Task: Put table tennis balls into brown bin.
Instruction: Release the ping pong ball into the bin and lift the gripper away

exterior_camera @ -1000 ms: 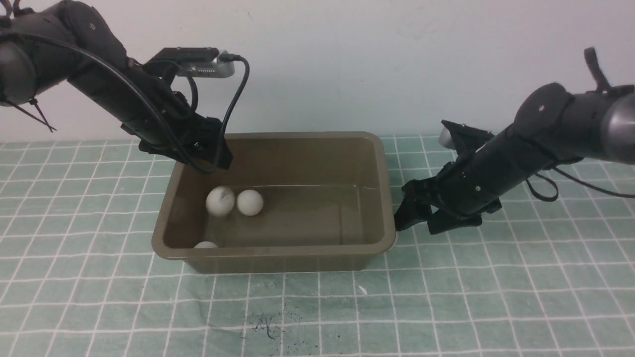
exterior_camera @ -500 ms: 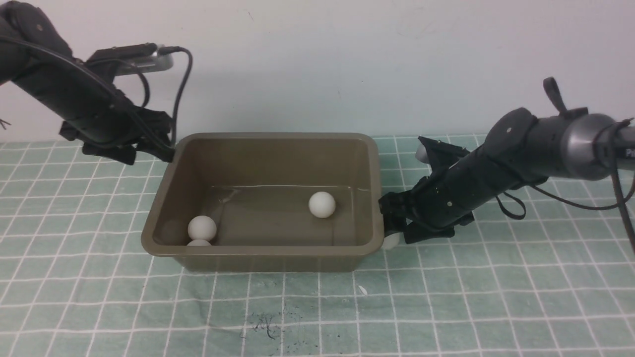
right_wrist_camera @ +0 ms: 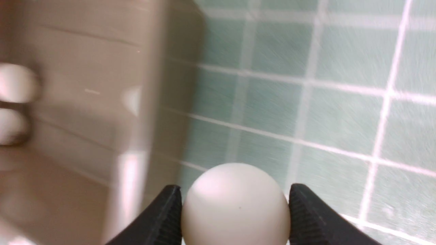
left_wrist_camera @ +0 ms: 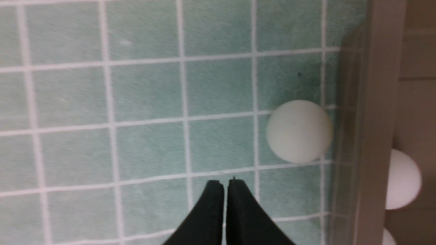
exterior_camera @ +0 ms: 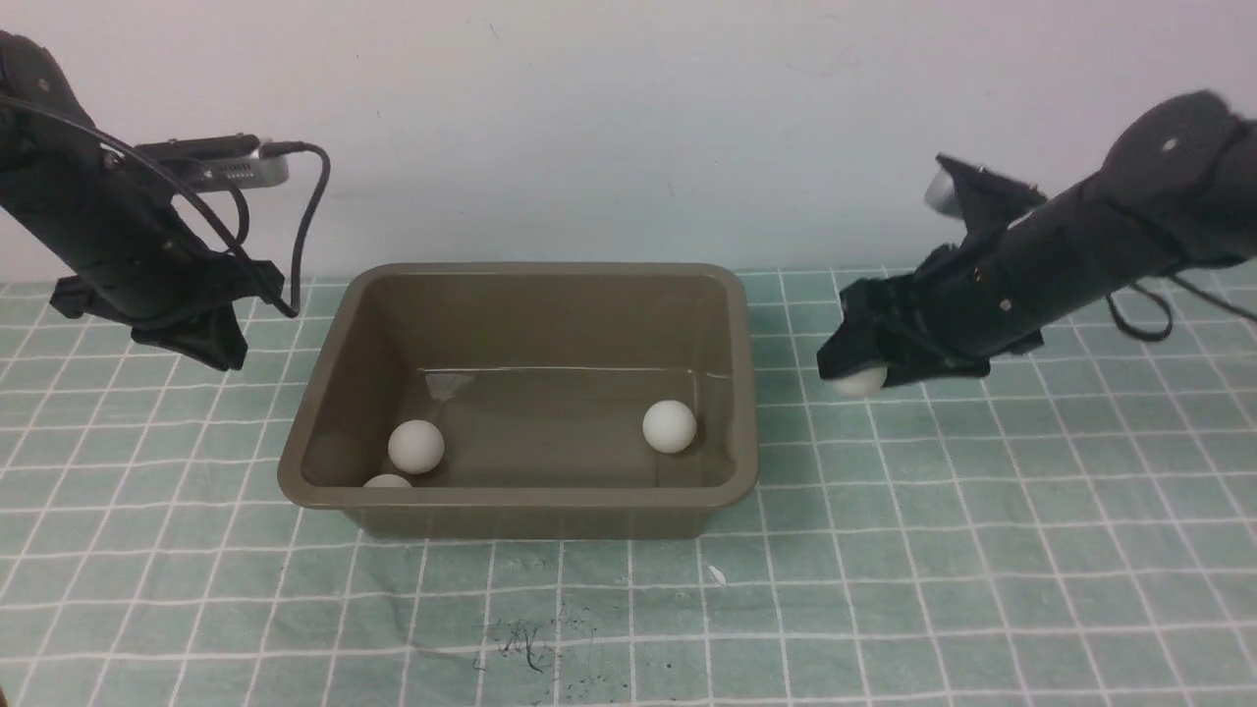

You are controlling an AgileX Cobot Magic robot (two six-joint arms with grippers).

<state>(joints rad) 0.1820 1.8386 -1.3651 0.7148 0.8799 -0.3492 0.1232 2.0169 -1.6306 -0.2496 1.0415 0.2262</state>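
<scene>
Ball partly hidden in right gripper; left gripper closed; one binned ball mostly behind rim

Front view bright, mostly crisp | wall softly shaded | right wrist view: bin rim blurred, glare

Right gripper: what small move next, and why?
I'd probably move the right gripper left over the bin: it holds a ball above the table, just outside the bin's right wall, with three balls already inside.
</scene>
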